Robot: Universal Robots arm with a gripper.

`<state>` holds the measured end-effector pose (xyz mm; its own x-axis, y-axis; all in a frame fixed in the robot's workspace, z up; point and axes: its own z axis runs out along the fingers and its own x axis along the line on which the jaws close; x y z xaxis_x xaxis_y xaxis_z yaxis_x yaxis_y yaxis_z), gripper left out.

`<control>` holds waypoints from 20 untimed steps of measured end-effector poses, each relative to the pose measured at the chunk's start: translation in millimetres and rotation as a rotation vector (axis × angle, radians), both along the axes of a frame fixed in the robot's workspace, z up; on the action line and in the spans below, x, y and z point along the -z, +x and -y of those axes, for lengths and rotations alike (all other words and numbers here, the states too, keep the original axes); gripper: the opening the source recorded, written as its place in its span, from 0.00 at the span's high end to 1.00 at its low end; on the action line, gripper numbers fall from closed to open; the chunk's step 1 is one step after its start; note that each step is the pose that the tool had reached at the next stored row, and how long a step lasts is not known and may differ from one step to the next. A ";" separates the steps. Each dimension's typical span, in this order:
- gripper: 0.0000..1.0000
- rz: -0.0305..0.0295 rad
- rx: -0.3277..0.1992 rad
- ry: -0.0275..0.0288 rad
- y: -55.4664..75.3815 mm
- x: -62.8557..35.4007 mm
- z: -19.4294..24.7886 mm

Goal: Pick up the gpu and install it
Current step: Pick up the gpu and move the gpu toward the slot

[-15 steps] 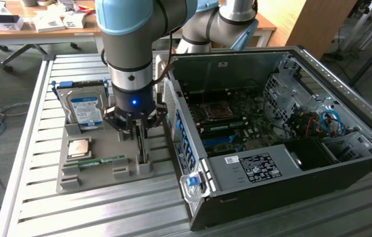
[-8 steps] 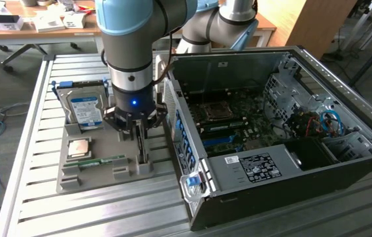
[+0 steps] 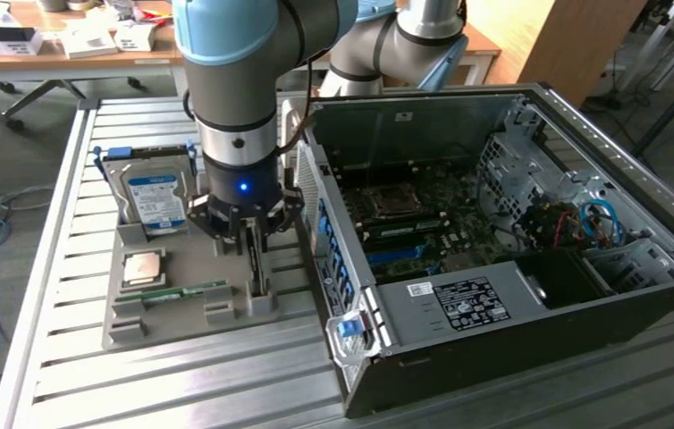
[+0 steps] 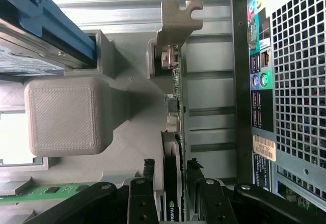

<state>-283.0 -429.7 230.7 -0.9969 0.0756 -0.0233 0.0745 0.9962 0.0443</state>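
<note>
The gpu [image 3: 256, 273] stands on its edge in a slot of the grey holder tray [image 3: 134, 332], just beside the open computer case [image 3: 528, 295]. My gripper [image 3: 248, 237] is lowered straight over the card. In the wrist view the gpu [image 4: 176, 86] runs away from the camera, its silver end bracket [image 4: 179, 20] at the far end. My gripper [image 4: 172, 186] straddles the near end of the card. One black finger [image 4: 147, 188] stands on each side, and a thin gap shows on the heatsink side. The jaws are part shut around the card.
On the same tray are a blue-labelled hard drive [image 3: 155, 198], a square processor [image 3: 147, 268] and a green memory stick [image 3: 188, 291]. The case's perforated rear panel [image 4: 295, 81] stands close beside the card. The motherboard [image 3: 415, 223] lies exposed inside the case.
</note>
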 end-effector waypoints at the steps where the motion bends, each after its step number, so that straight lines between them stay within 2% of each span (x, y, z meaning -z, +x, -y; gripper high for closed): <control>1: 0.61 0.0000 0.000 0.0000 0.0 0.0 0.3; 20: 0.63 0.0000 0.000 0.0000 1.1 0.0 1.5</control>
<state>-281.9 -431.3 230.6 -0.9969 0.0755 -0.0233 0.0744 0.9962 0.0443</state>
